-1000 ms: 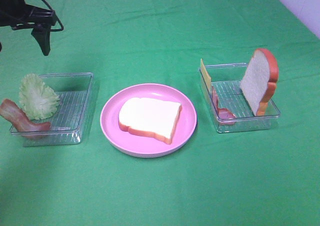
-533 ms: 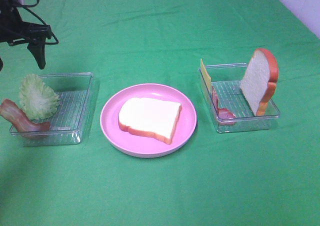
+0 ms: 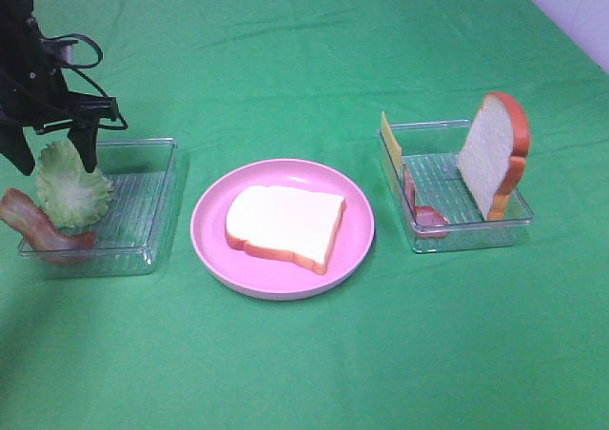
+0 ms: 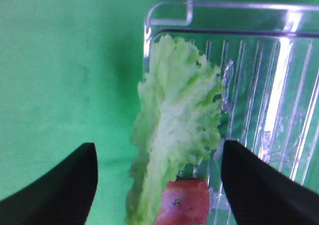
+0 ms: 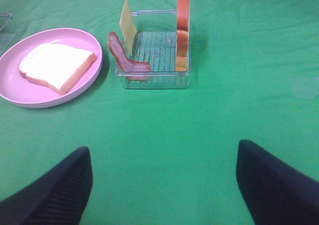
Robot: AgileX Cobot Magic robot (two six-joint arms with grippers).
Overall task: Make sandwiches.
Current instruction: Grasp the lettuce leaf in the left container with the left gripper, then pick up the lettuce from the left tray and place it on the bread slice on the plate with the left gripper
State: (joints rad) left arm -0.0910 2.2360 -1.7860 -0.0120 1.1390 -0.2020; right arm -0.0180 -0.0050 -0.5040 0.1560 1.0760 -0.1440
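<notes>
The right gripper [image 5: 163, 150] hangs spread wide over bare green cloth [image 3: 314, 373], holding nothing. Past it, a bread slice [image 3: 284, 223] lies flat on the pink plate [image 3: 214, 249]. In the right tray [image 3: 476, 235] a second bread slice [image 3: 490, 159] stands on edge, with a bacon strip [image 3: 419, 202] and a cheese slice [image 3: 391, 143] leaning at the opposite wall. In the left tray [image 3: 152, 211] another bacon strip [image 3: 33, 223] rests against the lettuce leaf [image 3: 68, 187]. The left gripper [image 3: 57, 164] hovers over that leaf, jaws parted on either side of it, gripping nothing.
</notes>
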